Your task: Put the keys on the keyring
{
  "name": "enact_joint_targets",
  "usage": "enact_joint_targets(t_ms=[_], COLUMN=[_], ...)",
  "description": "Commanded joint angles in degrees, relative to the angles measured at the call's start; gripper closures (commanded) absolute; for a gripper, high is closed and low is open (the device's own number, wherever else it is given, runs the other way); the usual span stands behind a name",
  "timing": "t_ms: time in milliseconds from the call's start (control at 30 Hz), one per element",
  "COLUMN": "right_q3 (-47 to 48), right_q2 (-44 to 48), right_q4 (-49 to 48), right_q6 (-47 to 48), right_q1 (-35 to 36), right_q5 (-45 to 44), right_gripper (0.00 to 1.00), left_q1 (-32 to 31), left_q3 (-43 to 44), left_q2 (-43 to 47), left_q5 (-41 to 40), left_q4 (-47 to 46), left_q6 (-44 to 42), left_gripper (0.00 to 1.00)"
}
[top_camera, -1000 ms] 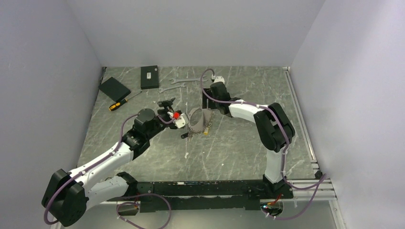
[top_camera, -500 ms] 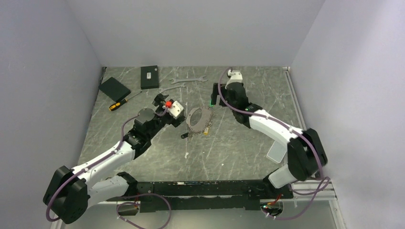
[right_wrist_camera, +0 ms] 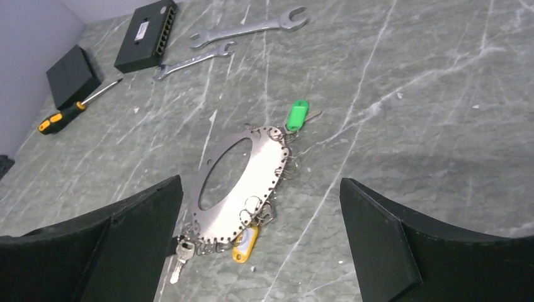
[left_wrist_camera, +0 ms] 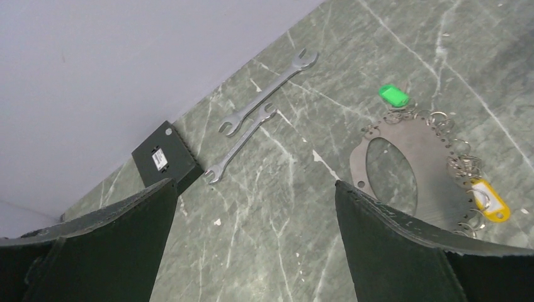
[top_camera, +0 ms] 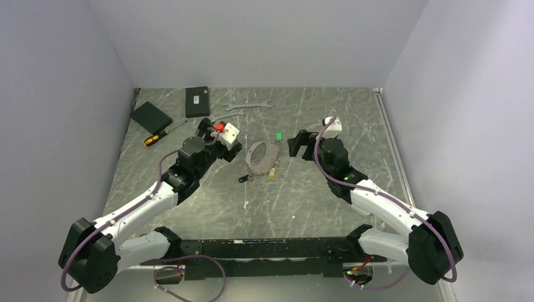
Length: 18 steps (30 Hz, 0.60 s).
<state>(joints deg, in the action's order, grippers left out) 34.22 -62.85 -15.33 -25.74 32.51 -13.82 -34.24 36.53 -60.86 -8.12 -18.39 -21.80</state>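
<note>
The keys, marked by a bright green tag [top_camera: 278,134], lie on the table against the far edge of the keyring, a flat silvery oval plate [top_camera: 261,157] edged with small rings. In the right wrist view the green tag [right_wrist_camera: 296,116] touches the plate's [right_wrist_camera: 264,170] rim rings; I cannot tell if it is hooked on. My right gripper [top_camera: 299,143] is open and empty, just right of the ring [right_wrist_camera: 261,181]. My left gripper [top_camera: 217,133] is open and empty, left of the ring [left_wrist_camera: 255,184]. The left wrist view shows the tag [left_wrist_camera: 393,95] and plate [left_wrist_camera: 434,163].
A yellow tag [right_wrist_camera: 244,236] and a black-headed key [right_wrist_camera: 178,258] hang at the ring's near edge. Two wrenches [top_camera: 249,105] [right_wrist_camera: 192,60], a black box [top_camera: 197,101], a black block [top_camera: 150,116] and a screwdriver [top_camera: 157,135] lie at the far left.
My right gripper has risen and moved to the right, leaving the green tag by the ring. My left gripper has moved only a little, still left of the ring.
</note>
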Motion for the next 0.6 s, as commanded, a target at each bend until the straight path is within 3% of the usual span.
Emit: enact_joint_targets(t_ms=[0, 267, 433, 567], right_q3=[0.2, 0.4, 1.7, 1.1], right_q2=[0.2, -0.5, -0.7, 0.3], right_q4=[-3.1, -4.6, -4.3, -4.5], right_q6=[-1.0, -0.4, 2.9, 4.0], right_q1=[0.8, 1.2, 8.2, 9.6], right_q5=[1.7, 4.2, -7.0, -5.8], right_gripper=[0.00, 0.01, 0.02, 0.00], left_q1=[2.6, 4.6, 4.8, 4.8], left_q3=[3.9, 3.1, 3.9, 4.8], left_q2=[-0.3, -1.8, -2.5, -3.3], left_q5=[-2.2, -4.8, -4.6, -5.4], left_q4=[1.9, -0.3, 0.9, 1.6], left_q6=[0.7, 0.5, 2.5, 3.4], left_gripper=[0.00, 0.01, 0.00, 0.00])
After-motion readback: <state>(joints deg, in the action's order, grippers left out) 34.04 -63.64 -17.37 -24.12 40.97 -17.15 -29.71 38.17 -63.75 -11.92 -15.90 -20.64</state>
